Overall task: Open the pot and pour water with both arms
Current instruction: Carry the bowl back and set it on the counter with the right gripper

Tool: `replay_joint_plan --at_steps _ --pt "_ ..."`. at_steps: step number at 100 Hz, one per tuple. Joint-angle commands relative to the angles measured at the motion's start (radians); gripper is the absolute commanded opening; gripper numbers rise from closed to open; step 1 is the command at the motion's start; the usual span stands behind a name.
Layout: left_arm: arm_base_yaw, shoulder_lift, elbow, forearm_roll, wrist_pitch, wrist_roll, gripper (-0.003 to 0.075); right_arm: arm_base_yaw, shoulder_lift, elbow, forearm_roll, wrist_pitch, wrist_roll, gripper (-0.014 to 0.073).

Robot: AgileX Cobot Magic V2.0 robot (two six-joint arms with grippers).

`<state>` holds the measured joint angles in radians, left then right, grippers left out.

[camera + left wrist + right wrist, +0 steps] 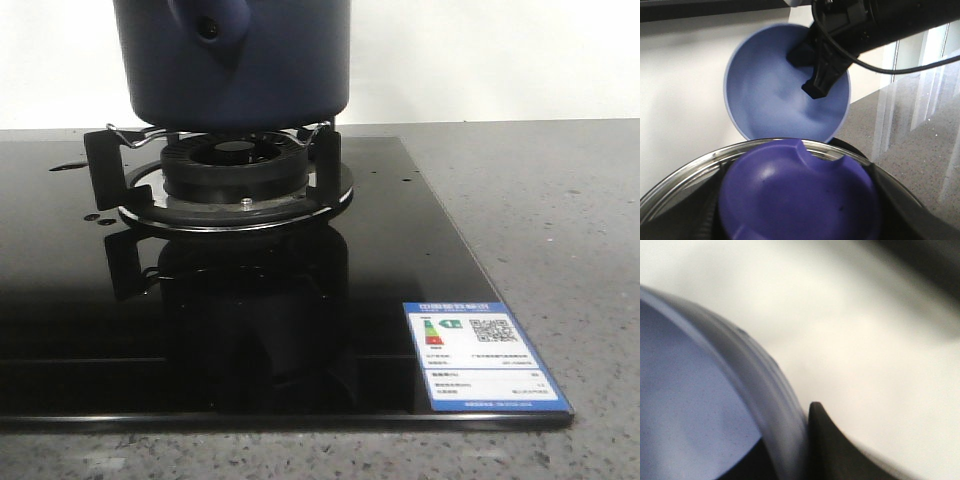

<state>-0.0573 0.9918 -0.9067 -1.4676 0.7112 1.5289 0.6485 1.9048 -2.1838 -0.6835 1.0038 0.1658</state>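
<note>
Two arms are at work above the gas burner [235,170]. Over it the pot [235,60] sits on the burner's prongs, its side knob facing the front camera. From the left wrist camera, the pot's glass-rimmed lid [795,195] fills the near view; whether the left gripper pinches it cannot be told. Beyond the pot, the right gripper [821,75] reaches down at a slant, its fingers clamped over the rim of a tilted periwinkle bowl [775,95], held up on edge
</note>
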Motion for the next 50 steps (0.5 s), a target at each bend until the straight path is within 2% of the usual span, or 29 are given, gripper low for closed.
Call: replay_joint_plan --at_steps 1,26,37,50 --pt "-0.008 -0.022 -0.031 -0.101 -0.01 -0.009 0.0231 -0.069 -0.092 -0.069 0.083 0.057 0.012 -0.0042" --pt "-0.066 0.024 -0.043 -0.103 -0.02 -0.009 0.023 -0.42 -0.161 -0.104 0.533 0.294 0.0 -0.0042" --pt "-0.077 0.057 -0.083 -0.103 -0.016 -0.009 0.023 -0.574 -0.185 -0.081 0.653 0.313 -0.005 -0.0042" --pt "-0.077 0.102 -0.147 -0.122 0.017 -0.009 0.023 -0.703 -0.209 -0.001 0.748 0.313 -0.005 -0.0042"
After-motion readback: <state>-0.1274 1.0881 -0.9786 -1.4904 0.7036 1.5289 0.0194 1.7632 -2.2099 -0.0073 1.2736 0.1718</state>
